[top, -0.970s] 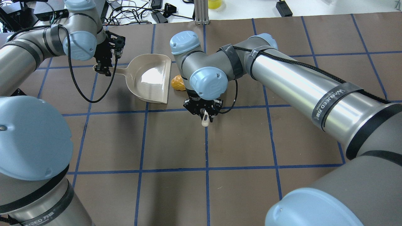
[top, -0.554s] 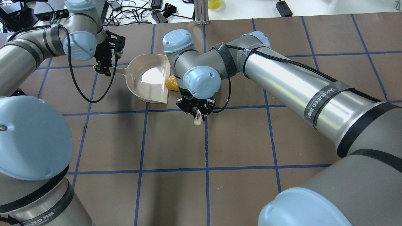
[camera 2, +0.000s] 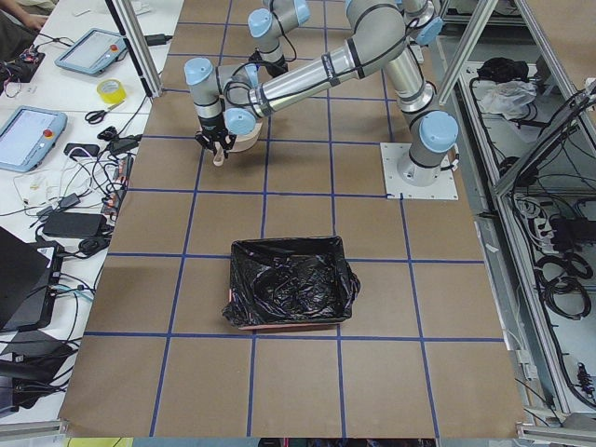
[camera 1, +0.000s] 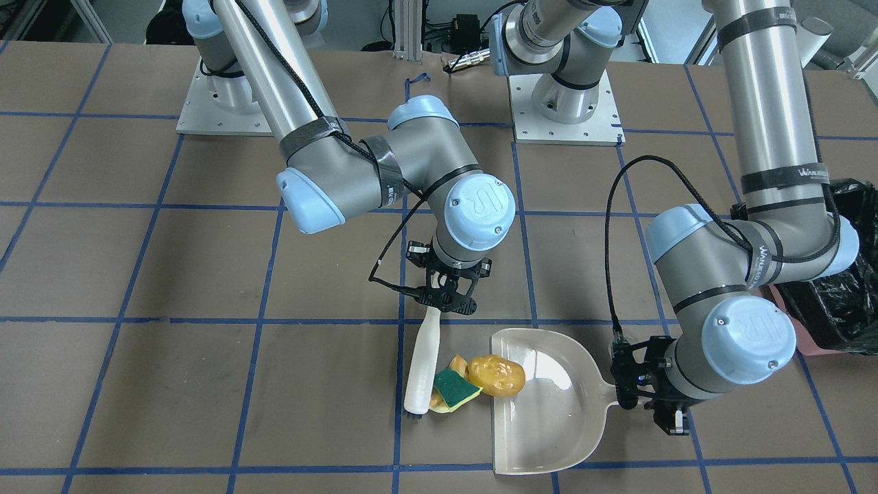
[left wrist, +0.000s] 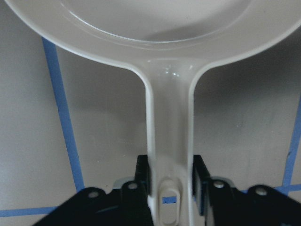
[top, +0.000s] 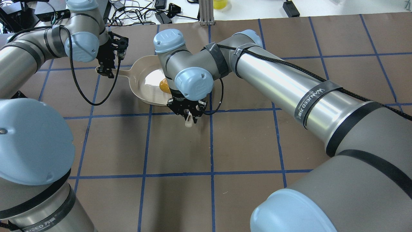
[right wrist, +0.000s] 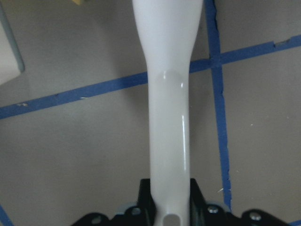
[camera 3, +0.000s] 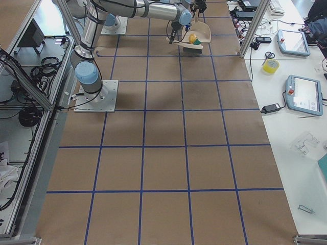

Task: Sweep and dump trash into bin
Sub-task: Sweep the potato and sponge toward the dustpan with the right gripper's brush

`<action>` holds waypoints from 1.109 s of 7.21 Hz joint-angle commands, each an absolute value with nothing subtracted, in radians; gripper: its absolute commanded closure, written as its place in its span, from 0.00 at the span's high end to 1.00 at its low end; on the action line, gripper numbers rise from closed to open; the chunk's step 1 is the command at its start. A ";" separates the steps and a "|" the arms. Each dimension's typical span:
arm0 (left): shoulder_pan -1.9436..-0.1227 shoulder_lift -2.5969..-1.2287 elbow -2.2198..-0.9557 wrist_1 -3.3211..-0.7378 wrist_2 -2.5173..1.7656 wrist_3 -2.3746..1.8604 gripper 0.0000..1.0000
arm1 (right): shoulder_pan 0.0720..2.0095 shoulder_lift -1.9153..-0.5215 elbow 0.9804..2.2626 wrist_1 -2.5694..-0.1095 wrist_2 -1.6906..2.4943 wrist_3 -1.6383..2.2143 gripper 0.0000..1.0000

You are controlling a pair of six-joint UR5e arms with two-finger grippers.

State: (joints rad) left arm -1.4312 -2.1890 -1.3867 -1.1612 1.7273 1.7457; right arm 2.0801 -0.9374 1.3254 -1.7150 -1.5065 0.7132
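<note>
My right gripper point(camera 1: 449, 293) is shut on the handle of a white brush point(camera 1: 422, 363), whose head rests on the table. The handle fills the right wrist view point(right wrist: 168, 117). Against the brush lie the yellow sponge wedge with a green face point(camera 1: 456, 388) and the pale peel piece point(camera 1: 457, 361). The golden-brown lump point(camera 1: 496, 374) sits at the mouth of the beige dustpan point(camera 1: 549, 412), partly over its lip; it also shows in the overhead view point(top: 163, 85). My left gripper point(camera 1: 657, 401) is shut on the dustpan handle point(left wrist: 169, 136). The pink bin with a black bag point(camera 2: 291, 284) stands apart.
The bin's black bag point(camera 1: 833, 302) shows at the front-facing view's right edge, behind my left arm's elbow. My right arm's forearm point(top: 289, 83) reaches diagonally over the table. Cables and devices point(top: 154, 13) lie beyond the far table edge.
My right gripper has moved left with the brush, pushing the golden-brown lump to the dustpan's mouth. My left gripper and the dustpan have not moved.
</note>
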 commanded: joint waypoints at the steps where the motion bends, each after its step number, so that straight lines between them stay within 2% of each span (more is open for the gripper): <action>1: -1.431 -2.189 -1.387 -1.161 1.727 1.746 0.09 | 2.106 -0.885 1.258 -1.735 -1.480 0.732 0.00; 4: -1.431 -2.189 -1.388 -1.161 1.727 1.746 0.09 | 2.129 -0.851 1.204 -1.761 -1.431 0.753 0.00; 8: -1.431 -2.189 -1.390 -1.161 1.727 1.746 0.09 | 2.154 -0.836 1.197 -1.831 -1.372 0.764 0.00</action>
